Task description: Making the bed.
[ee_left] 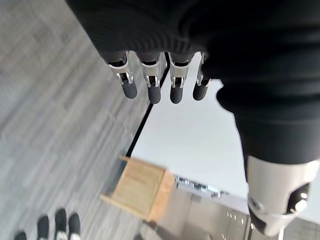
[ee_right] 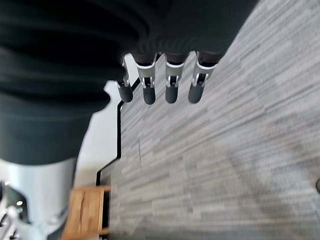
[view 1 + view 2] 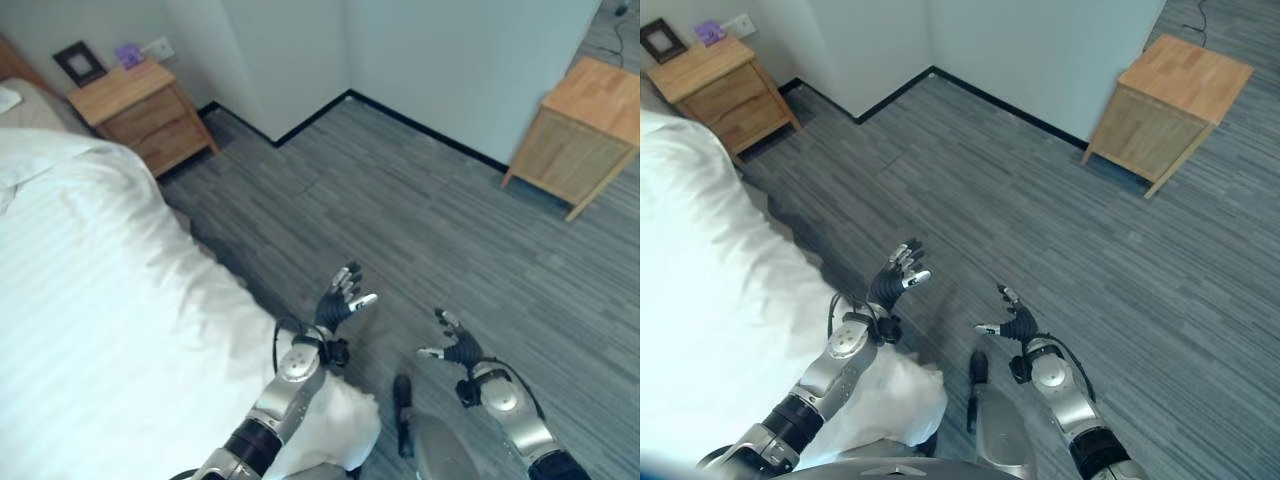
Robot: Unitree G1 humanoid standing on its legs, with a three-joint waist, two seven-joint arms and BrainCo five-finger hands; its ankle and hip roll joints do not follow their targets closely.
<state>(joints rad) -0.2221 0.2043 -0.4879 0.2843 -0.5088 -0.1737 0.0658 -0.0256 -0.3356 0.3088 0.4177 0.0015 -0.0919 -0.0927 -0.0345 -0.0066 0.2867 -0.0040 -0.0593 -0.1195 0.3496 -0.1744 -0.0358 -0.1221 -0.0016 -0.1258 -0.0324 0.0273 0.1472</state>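
Note:
A bed under a white striped duvet [image 3: 90, 300] fills the left side, its near corner [image 3: 335, 415] hanging down by my left arm. My left hand [image 3: 338, 298] is raised over the grey floor just right of the bed's edge, fingers [image 1: 150, 87] straight and spread, holding nothing. My right hand [image 3: 458, 348] hovers further right over the floor, fingers [image 2: 170, 87] straight, also empty. Neither hand touches the duvet.
A wooden nightstand [image 3: 140, 110] with a dark picture frame [image 3: 78, 62] stands by the bed's head. Another wooden side table [image 3: 580, 135] stands at the right by the white wall [image 3: 450, 60]. Grey striped carpet [image 3: 420, 220] lies between them.

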